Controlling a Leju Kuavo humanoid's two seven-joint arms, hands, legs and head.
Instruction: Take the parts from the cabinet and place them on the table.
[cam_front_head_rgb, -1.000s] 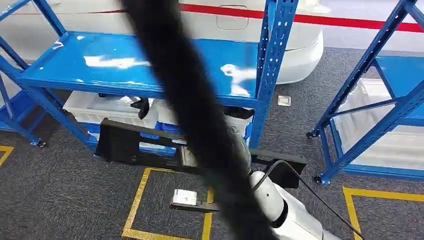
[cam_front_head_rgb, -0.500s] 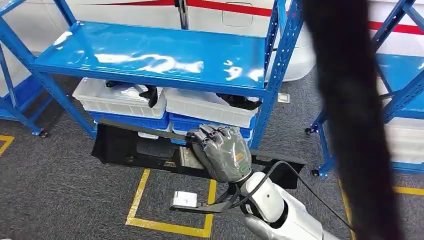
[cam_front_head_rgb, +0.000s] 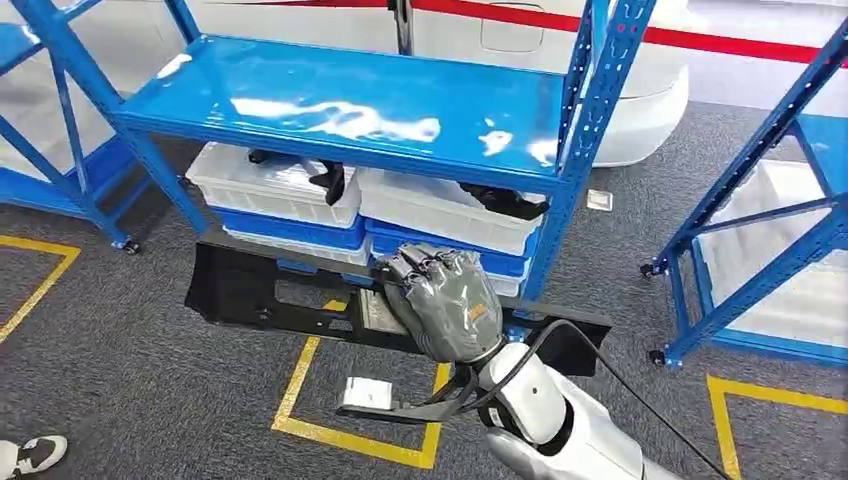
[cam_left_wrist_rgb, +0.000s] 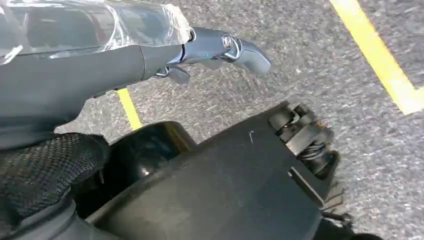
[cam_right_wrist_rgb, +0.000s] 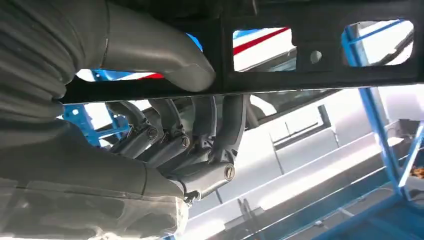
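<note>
In the head view, the right robot hand is gripping a long black part near its middle, its fingers curling over the far edge. The part is hanging level above the grey carpet floor, stretching from left to right in front of the blue cabinet. On the cabinet's lower level, white bins are sitting on blue bins, with dark parts lying in them. A yellow floor line is running under the held part. A second blue rack is standing at the right, and a shoe is showing at the near left corner.

In the left wrist view, the left robot hand is holding nothing, its fingers reaching straight out over the carpet and a yellow line.

In the right wrist view, the right robot hand is clamping the black part, the thumb pressing on one face and the fingers wrapping the other, the blue cabinet frame lying beyond.
</note>
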